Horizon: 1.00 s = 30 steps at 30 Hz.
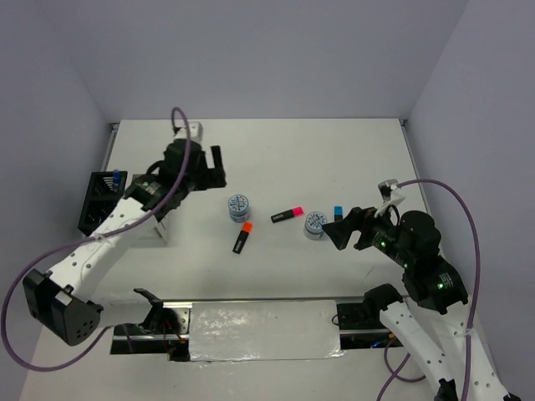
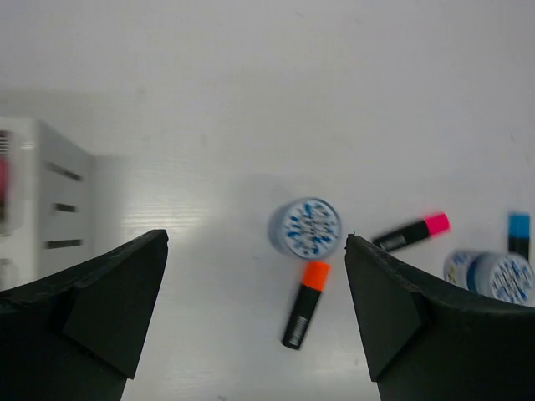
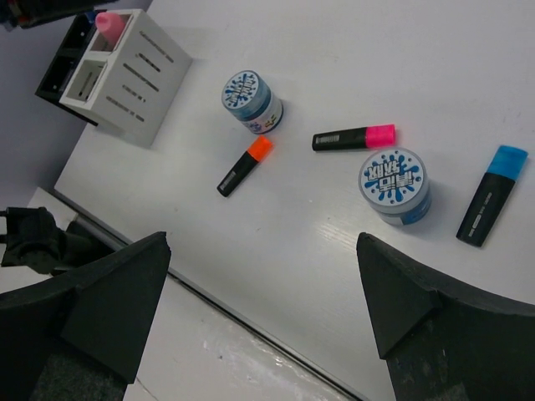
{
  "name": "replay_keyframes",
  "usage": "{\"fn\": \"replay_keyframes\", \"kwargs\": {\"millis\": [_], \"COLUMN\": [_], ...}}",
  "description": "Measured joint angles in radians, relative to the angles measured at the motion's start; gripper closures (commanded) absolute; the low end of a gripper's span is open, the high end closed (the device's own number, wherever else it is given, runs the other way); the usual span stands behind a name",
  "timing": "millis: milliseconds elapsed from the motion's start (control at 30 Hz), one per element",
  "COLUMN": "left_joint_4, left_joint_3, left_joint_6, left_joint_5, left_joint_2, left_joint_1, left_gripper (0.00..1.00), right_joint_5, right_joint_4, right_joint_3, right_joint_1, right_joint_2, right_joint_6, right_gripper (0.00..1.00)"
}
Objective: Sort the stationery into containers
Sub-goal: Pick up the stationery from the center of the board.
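Two round blue-white tins lie mid-table, one (image 1: 238, 205) left and one (image 1: 314, 224) right. Between them lie an orange-capped highlighter (image 1: 242, 237) and a pink-capped one (image 1: 287, 215); a blue-capped one (image 1: 338, 212) is by the right tin. The black pen holder (image 1: 100, 200) stands at the left with a small blue-capped item (image 1: 115, 175) in it. The white slotted box (image 3: 125, 75) beside it holds a pink jar (image 3: 109, 25). My left gripper (image 1: 209, 171) is open and empty, above and left of the left tin (image 2: 306, 226). My right gripper (image 1: 349, 227) is open and empty beside the right tin (image 3: 394, 184).
The left arm crosses over the white box (image 1: 159, 230) in the top view. A metal strip (image 1: 263, 330) runs along the table's near edge between the arm bases. Grey walls close the table on three sides.
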Motion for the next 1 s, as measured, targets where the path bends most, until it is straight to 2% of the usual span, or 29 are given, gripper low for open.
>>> {"fn": "replay_keyframes", "kwargs": {"millis": [33, 133, 267, 400, 867, 933, 1000], "left_joint_4": [0.017, 0.049, 0.069, 0.067, 0.088, 0.087, 0.089], "left_joint_3": [-0.005, 0.006, 0.029, 0.029, 0.071, 0.071, 0.071], "left_joint_6": [0.002, 0.003, 0.005, 0.004, -0.003, -0.004, -0.011], "left_joint_5": [0.000, -0.011, -0.041, -0.062, -0.108, -0.109, -0.110], "left_joint_2": [0.016, 0.119, 0.333, 0.442, 0.604, 0.608, 0.608], "left_joint_1": [-0.069, -0.181, -0.253, -0.264, -0.262, -0.262, -0.258], "left_gripper": [0.01, 0.01, 0.01, 0.01, 0.01, 0.04, 0.20], "right_joint_5": [0.008, 0.014, 0.015, 0.015, 0.005, 0.005, 0.005], "right_joint_4": [0.000, 0.000, -0.001, -0.006, -0.006, -0.006, -0.006], "right_joint_3": [0.000, 0.000, 0.000, 0.000, 0.000, 0.000, 0.000], "right_joint_1": [0.000, 0.000, 0.000, 0.000, 0.000, 0.000, 0.000], "right_joint_2": [0.008, 0.013, 0.010, 0.002, -0.002, -0.002, -0.002], "right_joint_6": [0.002, 0.004, 0.003, 0.002, -0.001, -0.001, -0.001], "right_gripper": [0.00, 0.00, 0.00, 0.00, 0.00, 0.00, 0.00]}}
